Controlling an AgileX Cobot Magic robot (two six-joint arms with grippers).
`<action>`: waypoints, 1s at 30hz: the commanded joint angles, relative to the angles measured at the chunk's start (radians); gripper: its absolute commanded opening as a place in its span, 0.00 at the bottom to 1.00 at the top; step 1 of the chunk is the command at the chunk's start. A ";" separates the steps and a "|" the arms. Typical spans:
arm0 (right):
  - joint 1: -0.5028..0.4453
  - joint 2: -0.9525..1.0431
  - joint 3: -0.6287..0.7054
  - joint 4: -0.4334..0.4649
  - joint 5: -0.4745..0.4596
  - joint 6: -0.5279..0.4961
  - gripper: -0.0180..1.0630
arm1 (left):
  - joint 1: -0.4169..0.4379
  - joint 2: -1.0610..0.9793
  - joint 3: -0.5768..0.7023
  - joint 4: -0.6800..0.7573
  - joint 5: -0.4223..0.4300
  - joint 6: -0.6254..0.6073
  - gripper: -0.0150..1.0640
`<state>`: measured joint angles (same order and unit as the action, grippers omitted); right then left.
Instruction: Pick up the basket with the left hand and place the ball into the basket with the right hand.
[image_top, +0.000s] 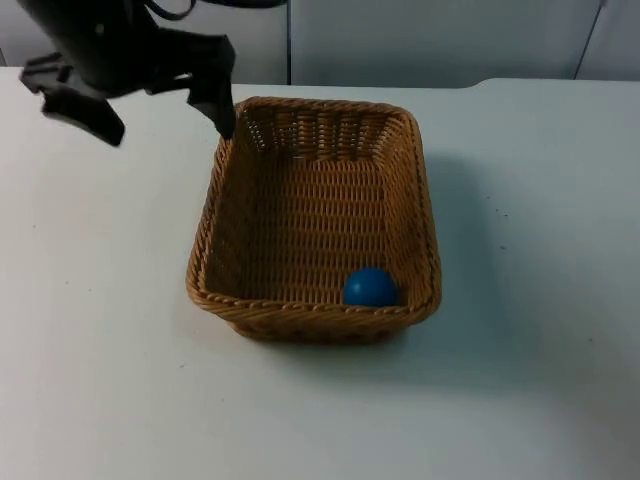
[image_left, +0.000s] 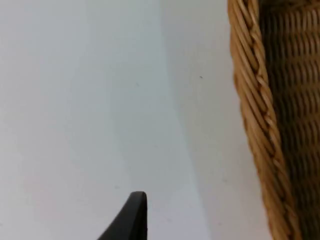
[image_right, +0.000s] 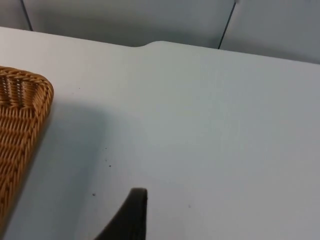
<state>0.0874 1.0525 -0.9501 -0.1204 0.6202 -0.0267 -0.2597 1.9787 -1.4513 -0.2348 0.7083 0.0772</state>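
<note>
A woven wicker basket (image_top: 225, 215) sits on the white table in the top view. A blue ball (image_top: 370, 287) lies inside it, in the near right corner. My left gripper (image_top: 165, 118) hangs open at the basket's far left corner; one finger (image_top: 222, 105) stands just at the corner's rim, the other (image_top: 95, 115) out over the table. In the left wrist view the basket's braided rim (image_left: 252, 115) runs beside a black fingertip (image_left: 132, 217), with bare table between them. My right gripper (image_right: 135, 212) waits over the table, to the right of the basket's corner (image_right: 22, 107).
The grey partition wall (image_top: 430, 40) closes off the table's far edge. White table top (image_top: 540, 250) spreads to the basket's right, left and front.
</note>
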 joint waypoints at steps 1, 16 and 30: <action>0.005 0.001 0.003 0.014 -0.019 0.001 0.99 | 0.001 -0.054 -0.001 0.121 -0.001 -0.009 0.99; 0.005 -0.001 0.003 0.025 -0.023 0.001 0.99 | 0.001 -0.149 0.004 0.235 0.099 -0.052 0.99; 0.067 -0.001 0.003 0.020 -0.036 0.001 0.99 | 0.001 -0.698 0.327 0.235 0.033 -0.046 0.99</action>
<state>0.1427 1.0525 -0.9501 -0.0982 0.5966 -0.0267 -0.2573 1.3386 -1.1469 0.0000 0.7482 0.0419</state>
